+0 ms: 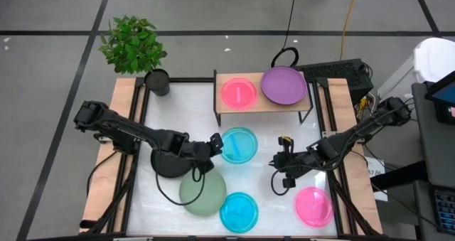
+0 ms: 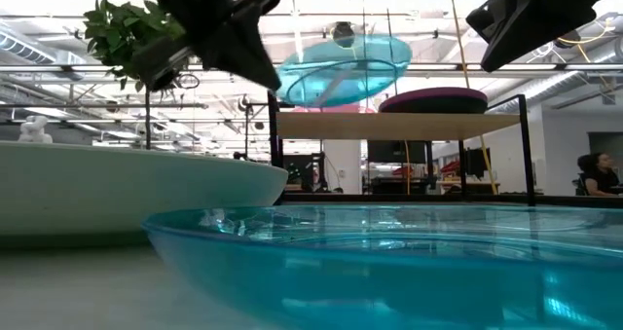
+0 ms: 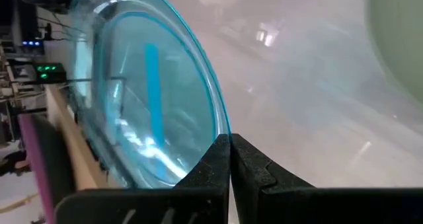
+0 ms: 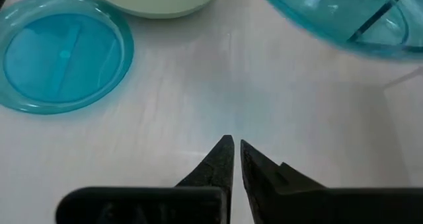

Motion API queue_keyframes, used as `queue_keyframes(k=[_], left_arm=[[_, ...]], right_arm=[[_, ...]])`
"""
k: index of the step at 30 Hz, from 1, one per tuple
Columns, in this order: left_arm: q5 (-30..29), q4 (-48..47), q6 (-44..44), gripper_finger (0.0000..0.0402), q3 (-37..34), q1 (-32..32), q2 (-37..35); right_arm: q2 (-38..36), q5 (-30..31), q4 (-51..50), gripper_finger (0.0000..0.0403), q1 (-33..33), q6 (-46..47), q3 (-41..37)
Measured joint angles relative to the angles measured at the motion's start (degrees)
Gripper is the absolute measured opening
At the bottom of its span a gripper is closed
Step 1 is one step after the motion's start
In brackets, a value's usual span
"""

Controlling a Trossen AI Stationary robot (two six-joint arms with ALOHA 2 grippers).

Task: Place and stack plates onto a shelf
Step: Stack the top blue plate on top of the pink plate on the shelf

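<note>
Shelf [image 1: 264, 104]: standing at the far middle of the table [image 1: 270, 134], its light wood top carrying two plates side by side.
On the shelf: a pink plate [image 1: 238, 93] is lying flat on the left part; a purple plate [image 1: 284, 85] is lying on the right part, its far rim reaching past the shelf edge.
Held cyan plate [image 1: 238, 144]: hanging clear of the table just in front of the shelf; in the low view [image 2: 343, 65] it is tilting, level with the shelf top or slightly above.
Left gripper [image 1: 215, 143]: its fingers [image 3: 218, 164] are pressing together on the near rim of the held cyan plate, the plate [image 3: 142, 85] spreading away from the fingertips.
Right gripper [image 1: 284, 143]: hovering over bare table to the right of the held cyan plate, apart from it; its fingers [image 4: 221, 159] are standing almost together with a thin gap, gripping nothing.
Second cyan plate [image 1: 238, 212]: lying flat and empty at the near edge of the table, well apart from both grippers.
Sage green plate [image 1: 202, 191]: lying flat just left of the second cyan plate, partly under the left arm.
Second pink plate [image 1: 313, 205]: lying flat at the near right, near the right arm but not touching it.
Plant pot [image 1: 157, 82]: standing at the far left corner, holding a green plant [image 1: 132, 43].
</note>
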Motion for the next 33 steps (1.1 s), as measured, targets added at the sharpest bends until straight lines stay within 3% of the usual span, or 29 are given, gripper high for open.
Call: queue_keyframes(k=[10,16,24,33], left_arm=[[-4.4,-2.3,-0.4,0.0003,5.1,0.1,0.0],[-4.4,-6.6,-2.6,0.0003,10.1,0.7,0.0],[-4.6,-15.6,-4.5,0.0003,16.9,6.2,0.0],[-3.2,-13.7,-0.6,0.0003,20.9,15.1,0.1]], right_arm=[[-2.1,0.6,0.0,0.0001,2.4,2.0,0.0],[-4.7,5.3,0.0,0.0000,4.2,2.2,0.0],[-8.1,11.0,-0.4,0.0000,6.1,1.4,0.0],[-9.4,12.9,-1.7,0.0000,5.9,-0.8,0.0]])
